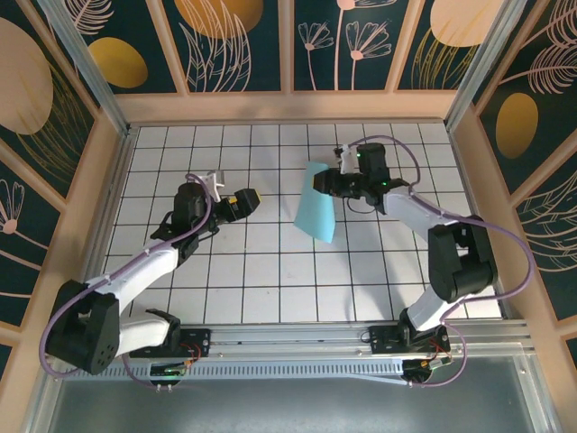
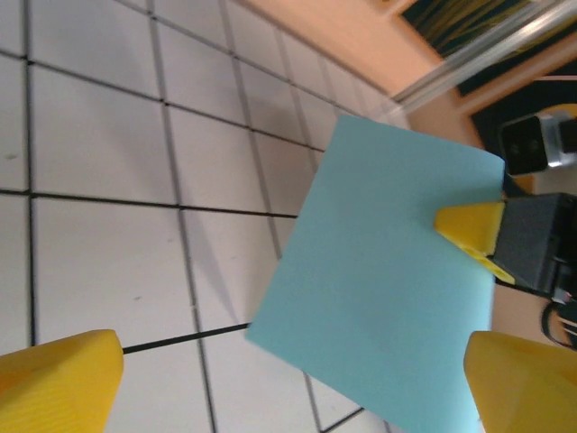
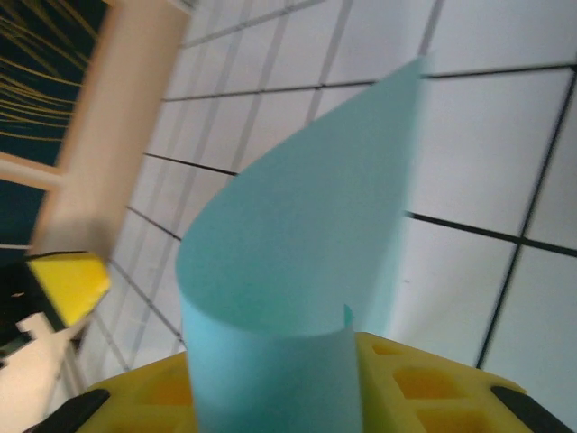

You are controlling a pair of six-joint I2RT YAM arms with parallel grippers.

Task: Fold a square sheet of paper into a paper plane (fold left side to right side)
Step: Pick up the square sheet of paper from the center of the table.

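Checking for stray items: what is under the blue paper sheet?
White grid tiles show beneath the paper sheet, held curled by the right gripper; the patch it covers cannot be seen.

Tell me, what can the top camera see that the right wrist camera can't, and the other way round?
Top camera: both whole arms, with the left gripper open and apart from the blue paper, and the right gripper pinching the paper's edge. Right wrist camera: very close up, the paper curls over as it rises from between the yellow fingers. Both: the blue paper and the white grid table.
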